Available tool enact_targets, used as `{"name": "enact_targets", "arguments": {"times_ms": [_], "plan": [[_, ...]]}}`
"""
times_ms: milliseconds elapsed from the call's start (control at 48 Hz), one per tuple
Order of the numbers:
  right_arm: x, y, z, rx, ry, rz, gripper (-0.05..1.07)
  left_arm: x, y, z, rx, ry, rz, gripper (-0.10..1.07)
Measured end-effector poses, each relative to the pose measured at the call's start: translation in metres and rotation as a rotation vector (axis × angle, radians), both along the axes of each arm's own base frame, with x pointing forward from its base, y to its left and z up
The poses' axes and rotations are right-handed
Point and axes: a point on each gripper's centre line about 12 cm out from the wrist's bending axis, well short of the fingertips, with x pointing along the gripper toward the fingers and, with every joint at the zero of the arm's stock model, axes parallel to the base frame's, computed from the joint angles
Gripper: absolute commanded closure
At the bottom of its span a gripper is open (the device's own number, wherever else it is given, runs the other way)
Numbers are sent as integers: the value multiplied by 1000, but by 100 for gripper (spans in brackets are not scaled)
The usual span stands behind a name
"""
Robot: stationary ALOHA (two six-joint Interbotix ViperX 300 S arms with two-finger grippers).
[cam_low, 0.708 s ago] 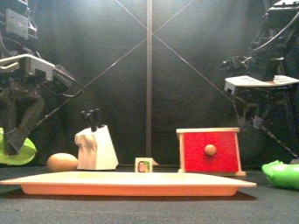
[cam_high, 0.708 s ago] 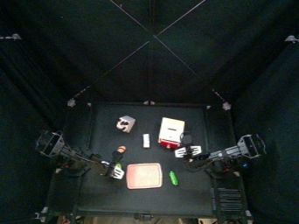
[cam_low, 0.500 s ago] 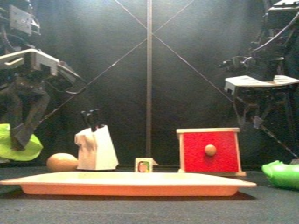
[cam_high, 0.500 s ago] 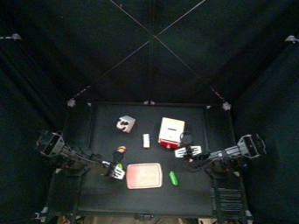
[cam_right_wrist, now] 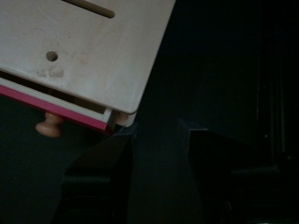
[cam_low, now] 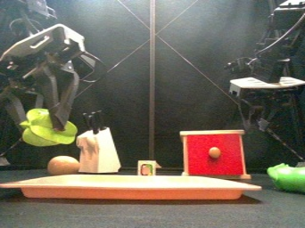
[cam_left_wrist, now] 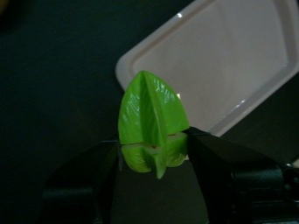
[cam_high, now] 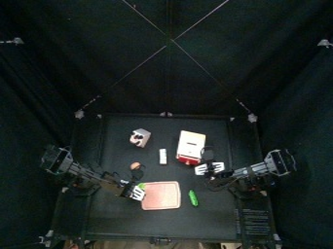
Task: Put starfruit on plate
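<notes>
- The starfruit [cam_left_wrist: 152, 118] is pinched between the jaws of the left gripper [cam_left_wrist: 155, 157]. It is in the air, not on the table or the plate.
- In the left wrist view its long axis runs straight out from the jaws. Its pointed tip leads away from the gripper and the sharp ribs run lengthwise.
- The tip reaches just over the rounded corner of the salmon-pink plate [cam_left_wrist: 233, 66]; most of the fruit hangs over dark table beside that corner.
- The front view shows what the wrist view cannot: the starfruit [cam_low: 45, 129] hangs well above the plate [cam_low: 131, 186], near its left end, with the fruit tilted.
- The top view places the left gripper [cam_high: 135, 192] at the plate's left edge [cam_high: 162, 195]; the fruit is too small there to make out clearly.
- The right gripper [cam_right_wrist: 155, 140] hangs still over the right side of the table, holding nothing. Its jaws seem to stand slightly apart, though the dark view makes this hard to judge.
- The right wrist view shows a top corner of the cream-and-red box [cam_right_wrist: 82, 52], with its small knob, just beyond those jaws.
- The front view shows a white knife block [cam_low: 98, 150], a brown round thing [cam_low: 62, 165] and a small cube [cam_low: 146, 167] behind the plate, and a second green thing [cam_low: 286, 176] at the right edge.
</notes>
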Motion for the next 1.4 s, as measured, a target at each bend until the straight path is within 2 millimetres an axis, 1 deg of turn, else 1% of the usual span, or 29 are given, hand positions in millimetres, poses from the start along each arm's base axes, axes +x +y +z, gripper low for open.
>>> {"name": "enact_targets", "arguments": {"times_ms": [208, 375, 521, 646, 1021, 1229, 1396], "plan": [[0, 0, 0, 0, 2, 0, 24, 25, 0, -11, -37, -72, 7, 28], [0, 0, 0, -2, 1, 1, 24, 52, -1, -14, -29, -115, -4, 28], [-2, 0, -1, -2, 7, -1, 24, 66, 1, -22, -29, -113, 11, 28], [-4, -1, -3, -5, 14, 0, 24, 71, -1, -29, -33, -108, 11, 28], [-5, -1, -5, -5, 20, -1, 24, 71, -1, -29, -39, -109, 13, 26], [-5, -1, -5, -4, 21, 0, 24, 71, -1, -29, -41, -108, 16, 24], [-5, -1, -5, -5, 21, 1, 24, 71, 0, -29, -38, -106, 16, 19]]}}
